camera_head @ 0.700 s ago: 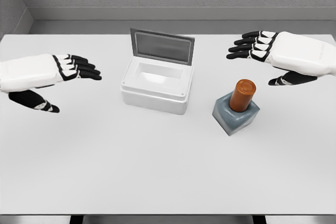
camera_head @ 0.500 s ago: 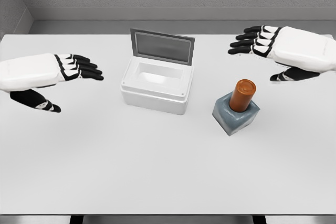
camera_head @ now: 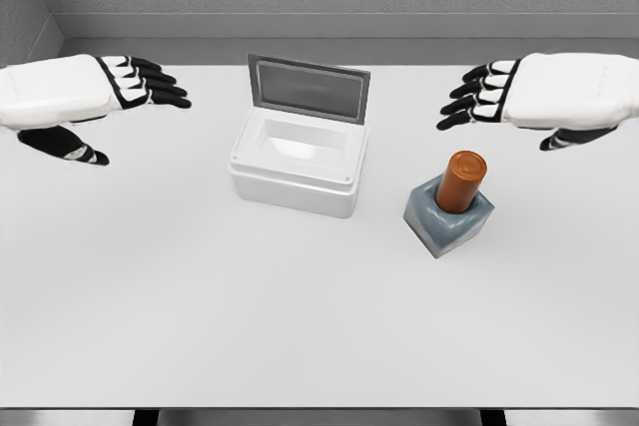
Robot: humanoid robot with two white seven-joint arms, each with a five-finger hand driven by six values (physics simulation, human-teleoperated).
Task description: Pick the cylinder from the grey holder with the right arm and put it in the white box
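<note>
**Inspector:** One cylinder (camera_head: 461, 181) to account for. Where is it?

**Operator:** I see it upright in the grey holder (camera_head: 448, 220), orange-brown, its top half standing clear of the socket. The holder sits right of the tabletop's (camera_head: 300, 326) middle, turned corner-on to me.

**Inspector:** And the white box (camera_head: 298, 162)?

**Operator:** Just left of the holder, apart from it, nearer the far edge. Its lid stands open at the back and I see nothing in the cavity.

**Inspector:** Right hand (camera_head: 544, 97)?

**Operator:** It hovers above and behind the cylinder, toward the far right corner, not touching it. I read the black fingers (camera_head: 471, 97) as extended and spread, thumb hanging below, holding nothing.

**Inspector:** Left hand (camera_head: 75, 97)?

**Operator:** It hangs over the far left edge, well apart from the box, fingers likewise stretched out and relaxed, nothing held.
</note>
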